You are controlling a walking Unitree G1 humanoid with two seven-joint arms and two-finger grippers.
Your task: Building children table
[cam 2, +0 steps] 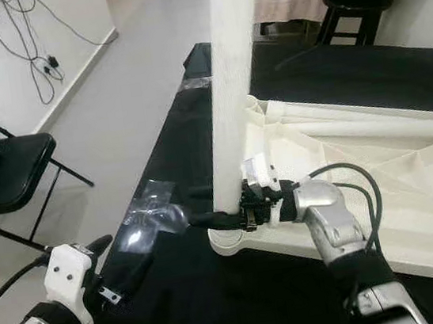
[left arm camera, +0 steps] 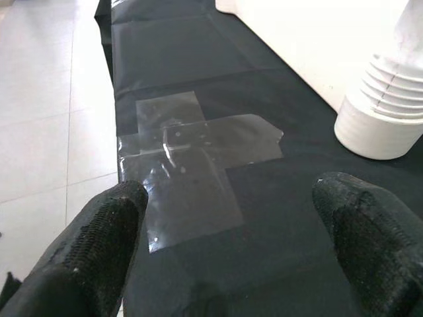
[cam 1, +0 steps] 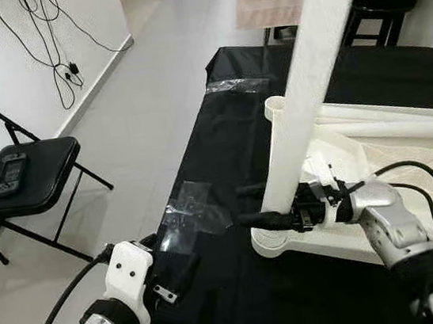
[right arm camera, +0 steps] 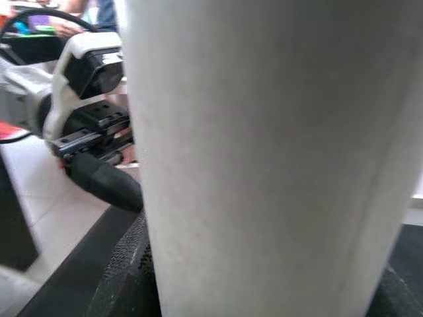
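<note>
One leg gripped upright at tabletop corner.
Right gripper (cam 2: 222, 219) clamped low on the white table leg (cam 2: 232, 88), apparently holding it vertical so it seats in the corner socket (cam 1: 278, 238) just under the fingers; the forearm reaches in level over the upturned tabletop (cam 2: 411, 184). Left gripper (left arm camera: 231, 264) hovers beside it with fingers apart, above the black-covered table (left arm camera: 178, 53) and clear tape (left arm camera: 192, 158).
</note>
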